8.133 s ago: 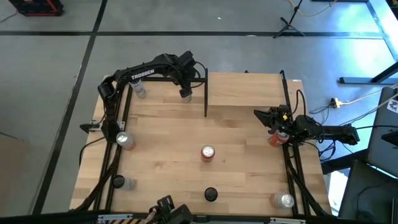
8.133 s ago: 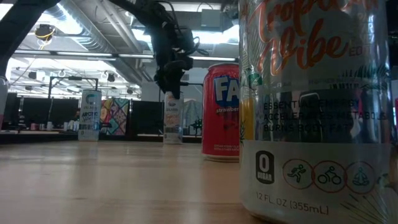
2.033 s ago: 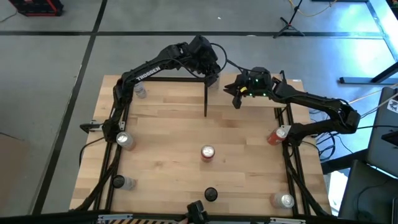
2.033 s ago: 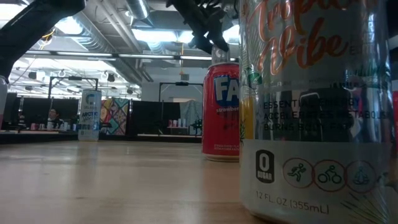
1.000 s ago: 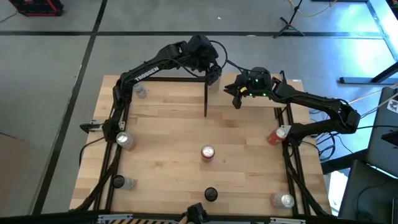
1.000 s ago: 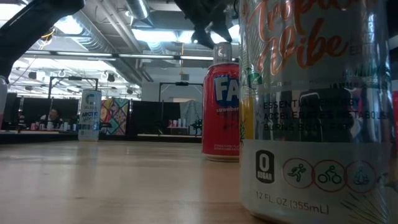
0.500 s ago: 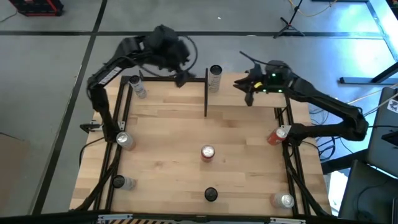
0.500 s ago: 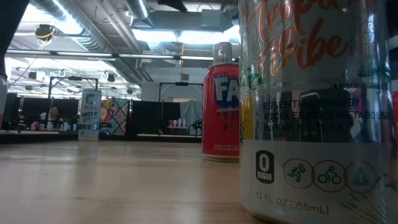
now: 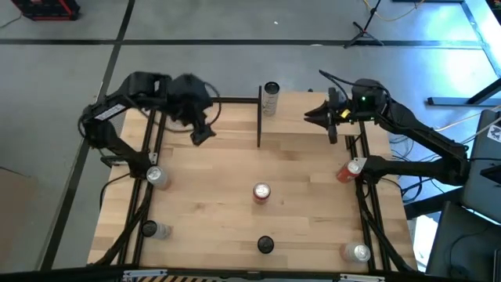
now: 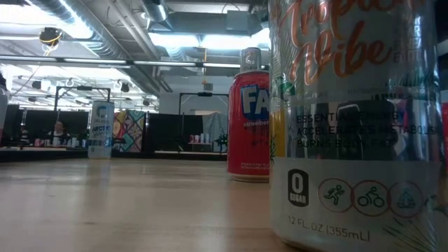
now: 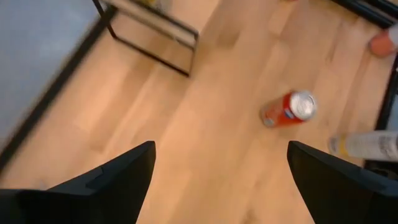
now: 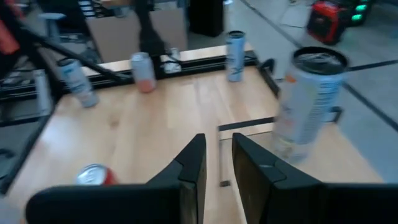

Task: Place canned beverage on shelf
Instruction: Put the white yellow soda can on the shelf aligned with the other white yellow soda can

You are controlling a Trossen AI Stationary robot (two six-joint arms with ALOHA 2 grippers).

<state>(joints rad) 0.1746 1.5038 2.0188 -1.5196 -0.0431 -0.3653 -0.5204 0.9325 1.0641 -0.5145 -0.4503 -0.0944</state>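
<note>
High view. We see the shelf [image 9: 309, 117] as a light wood panel at the far side of the desk [image 9: 211, 196], right of centre, bounded on its left by a black post. A tall silver canned beverage [image 9: 271, 99] stands upright at the shelf's far left corner, with no hand touching it. The left hand [image 9: 202, 133] hangs over the far left part of the desk, well apart from the can, its fingers spread wide. The right hand [image 9: 332, 125] hovers at the shelf's right edge, its fingers nearly closed on nothing. A red can [image 9: 261, 192] stands near the middle of the desk, and other cans stand along the left and right edges.

Low view. We look level across the desk: a large silver can [image 10: 357, 119] fills the right of the picture, and the red can [image 10: 248, 124] stands behind it to the left. A pale can [image 10: 101, 129] stands far off at the left. Neither hand shows here.

Left wrist view. We see the left hand's two dark fingers [image 11: 106, 180] set far apart over bare wood, with the red can [image 11: 287, 110] beyond them.

Right wrist view. We see the right hand's fingers [image 12: 193, 165] nearly touching, holding nothing, and the tall silver canned beverage [image 12: 306, 102] upright just beyond them. Further cans stand along the desk's far side.
</note>
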